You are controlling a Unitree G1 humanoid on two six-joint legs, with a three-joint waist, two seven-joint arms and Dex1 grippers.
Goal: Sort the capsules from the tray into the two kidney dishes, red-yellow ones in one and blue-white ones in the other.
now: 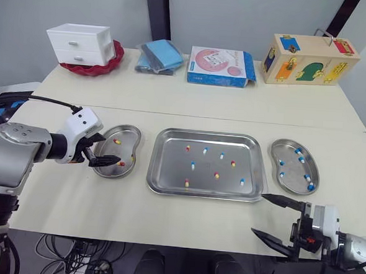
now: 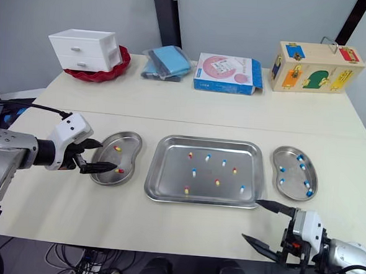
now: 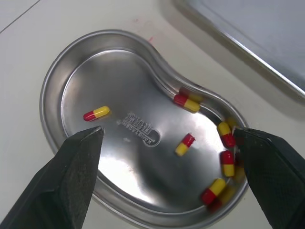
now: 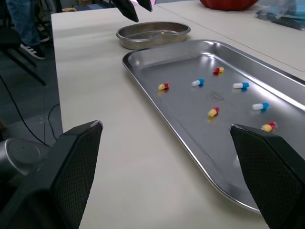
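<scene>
Steel tray (image 1: 168, 170) at the centre of the table (image 1: 172, 105), flanked by two kidney dishes, each just beside it but not touching it. The tray carries four red-yellow capsules (image 1: 216, 174) and four blue-white capsules (image 1: 193, 165), scattered singly, none touching another. The left kidney dish (image 1: 130, 143) holds red-yellow ones only, most of them gathered along one curved wall and two lying apart on the floor of the dish. My left claw (image 1: 111, 149) hangs over this dish with its two black fingers spread wide and nothing between them. The right kidney dish (image 1: 291, 168) holds blue-white ones only, spread along its length. My right claw (image 1: 259, 213) sits at the front edge of the table, near the tray's front right corner, its fingers likewise parted and empty. Along the far side of the table, from my left to my right, are a white drawer unit (image 1: 80, 44) standing in a red bowl (image 1: 113, 61), a folded blue cloth (image 1: 160, 55), a blue-and-pink carton (image 1: 219, 66) and a wooden latch box (image 1: 309, 61).
</scene>
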